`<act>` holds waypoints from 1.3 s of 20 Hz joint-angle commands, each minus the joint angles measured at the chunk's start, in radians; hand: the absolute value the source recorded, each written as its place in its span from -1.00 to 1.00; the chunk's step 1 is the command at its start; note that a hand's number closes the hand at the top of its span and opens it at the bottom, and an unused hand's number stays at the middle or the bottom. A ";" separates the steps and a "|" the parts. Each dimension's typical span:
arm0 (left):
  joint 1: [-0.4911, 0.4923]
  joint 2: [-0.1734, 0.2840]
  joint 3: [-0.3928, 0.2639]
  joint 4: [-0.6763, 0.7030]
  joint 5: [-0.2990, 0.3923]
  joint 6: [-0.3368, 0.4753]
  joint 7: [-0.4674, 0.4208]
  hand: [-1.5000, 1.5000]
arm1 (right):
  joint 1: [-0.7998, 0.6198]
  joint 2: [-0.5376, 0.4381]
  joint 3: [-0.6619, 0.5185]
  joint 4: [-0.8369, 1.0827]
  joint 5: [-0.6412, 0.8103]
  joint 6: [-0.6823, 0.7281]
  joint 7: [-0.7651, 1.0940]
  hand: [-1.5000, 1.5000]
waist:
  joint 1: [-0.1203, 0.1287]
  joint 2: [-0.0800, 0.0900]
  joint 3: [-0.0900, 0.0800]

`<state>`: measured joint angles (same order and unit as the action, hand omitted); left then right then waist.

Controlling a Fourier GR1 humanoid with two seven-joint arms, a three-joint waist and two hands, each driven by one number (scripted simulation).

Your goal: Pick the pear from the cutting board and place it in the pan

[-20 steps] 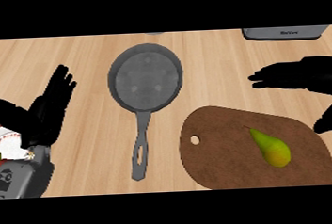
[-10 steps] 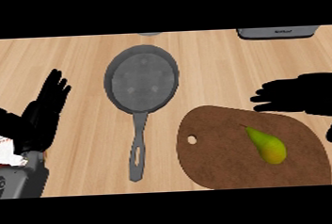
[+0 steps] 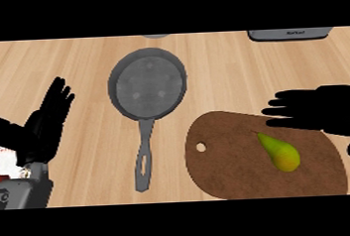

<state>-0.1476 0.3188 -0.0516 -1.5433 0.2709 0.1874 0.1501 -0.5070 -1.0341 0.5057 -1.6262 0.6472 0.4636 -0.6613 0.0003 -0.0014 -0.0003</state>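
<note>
A green-yellow pear (image 3: 279, 152) lies on the brown oval cutting board (image 3: 232, 174) at the lower right. My right hand (image 3: 325, 109) hovers open just above the pear's far end, fingers pointing left and spread. A grey pan (image 3: 147, 84) sits in the middle of the counter with its handle (image 3: 143, 162) pointing toward me, nothing in it. At the left edge my left hand (image 3: 43, 123) rests open with its fingers up.
A grey appliance (image 3: 288, 33) shows at the top right edge, and a small grey rim (image 3: 157, 35) at the top centre. Wooden counter lies bare between the pan and the board.
My right hand has moved down and nearer, from beyond the board to just above the pear. The left hand has stayed at the left edge.
</note>
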 commanded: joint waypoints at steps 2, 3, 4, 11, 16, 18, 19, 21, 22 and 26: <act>-0.019 -0.009 0.019 -0.012 -0.007 -0.011 0.021 0.00 | 0.040 0.031 -0.026 -0.090 0.020 0.109 0.001 -1.00 | -0.002 0.000 0.000; -0.047 0.034 0.067 0.009 0.016 -0.034 0.057 0.00 | 0.096 -0.010 -0.052 -0.117 0.023 0.074 -0.012 -1.00 | -0.007 -0.001 0.000; -0.058 -0.009 0.056 0.072 0.009 -0.036 0.008 0.00 | 0.081 0.023 -0.043 -0.127 0.052 0.102 0.032 -1.00 | -0.006 0.001 0.000; -0.070 -0.067 0.004 0.059 -0.079 0.006 0.013 0.00 | 0.029 0.190 0.009 0.005 0.211 0.099 0.095 -1.00 | 0.006 0.004 0.000; -0.113 -0.041 0.071 0.057 -0.048 -0.028 0.073 0.00 | 0.113 0.225 -0.019 -0.063 0.245 0.124 0.101 -1.00 | -0.003 0.002 0.000; -0.020 -0.079 0.029 -0.018 -0.074 -0.016 0.035 0.00 | 0.092 0.210 -0.030 0.077 0.278 0.034 -0.013 -1.00 | 0.004 0.002 0.001; -0.020 -0.057 0.053 0.009 -0.054 -0.057 0.028 0.00 | 0.067 0.262 0.004 0.083 0.317 0.072 0.031 -1.00 | 0.006 0.002 0.000; 0.007 -0.057 0.050 -0.054 -0.058 -0.048 0.061 0.00 | 0.112 0.257 0.025 0.043 0.352 0.071 0.053 -1.00 | 0.004 0.001 0.000; -0.043 -0.057 0.084 0.061 -0.041 -0.091 -0.001 0.00 | 0.075 0.289 0.000 -0.007 0.340 0.152 0.091 -1.00 | 0.000 0.001 0.000; -0.020 -0.049 0.083 -0.014 -0.048 -0.087 0.061 0.00 | -0.004 0.373 0.006 0.179 0.389 0.090 0.018 -1.00 | 0.010 0.003 0.000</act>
<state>-0.1705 0.2631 0.0132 -1.5526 0.2126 0.1287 0.2004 -0.4375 -0.7264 0.5224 -1.5405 0.9980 0.5107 -0.5830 0.0059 0.0006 0.0001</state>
